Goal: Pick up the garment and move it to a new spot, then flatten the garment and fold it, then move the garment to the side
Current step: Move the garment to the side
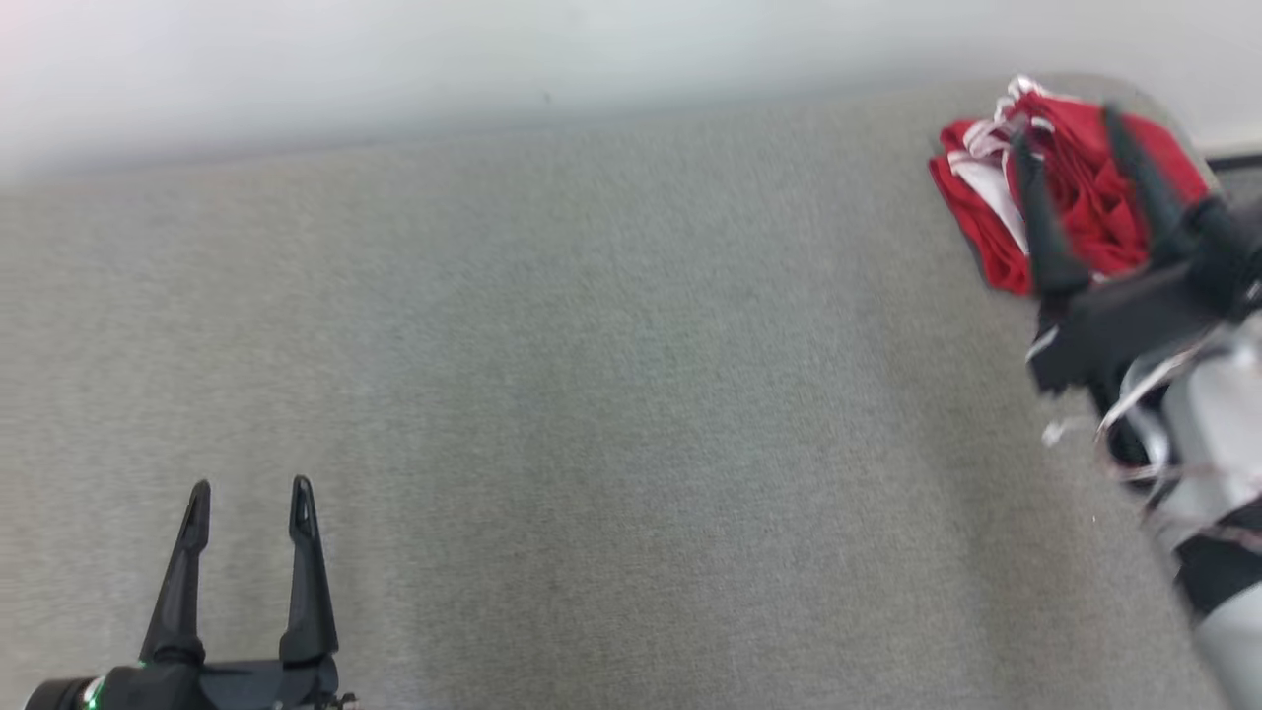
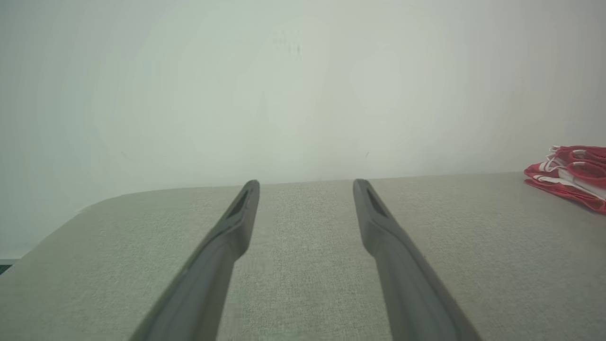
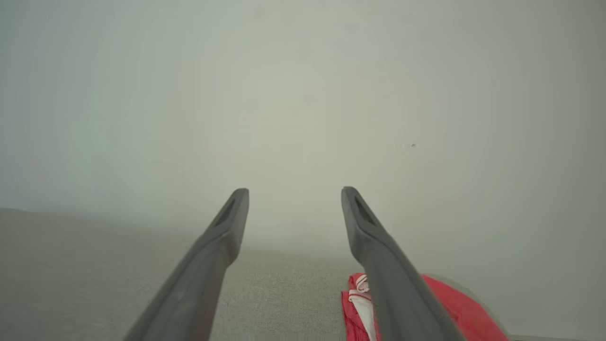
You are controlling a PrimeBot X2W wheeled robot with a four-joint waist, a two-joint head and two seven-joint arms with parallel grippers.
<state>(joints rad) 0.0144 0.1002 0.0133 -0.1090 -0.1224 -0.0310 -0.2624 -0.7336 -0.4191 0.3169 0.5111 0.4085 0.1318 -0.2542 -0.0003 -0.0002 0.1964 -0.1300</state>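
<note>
Garment sat bunched at the far right corner of the grey padded surface. It was red with white trim, heaped on itself, close to the rounded edge.

Right gripper hung over it with fingers spread wide and nothing between them. Head view was blurred there, so contact with the cloth couldn't be confirmed. Right wrist view had the red heap low, under one finger, with the fingers aimed mostly at the wall. That read as above the pile, not yet down on it.

Left gripper was at lower left over bare surface, also wide open and empty, well apart from the garment. It was probably placed there because one arm is enough for the first pick, which leaves the middle free as a drop spot.

Judged step: reach for pickup, task barely begun. Next move needs a descent and a pinch through several layers. With the pile on the corner, there's a risk of dragging cloth off the edge.
</note>
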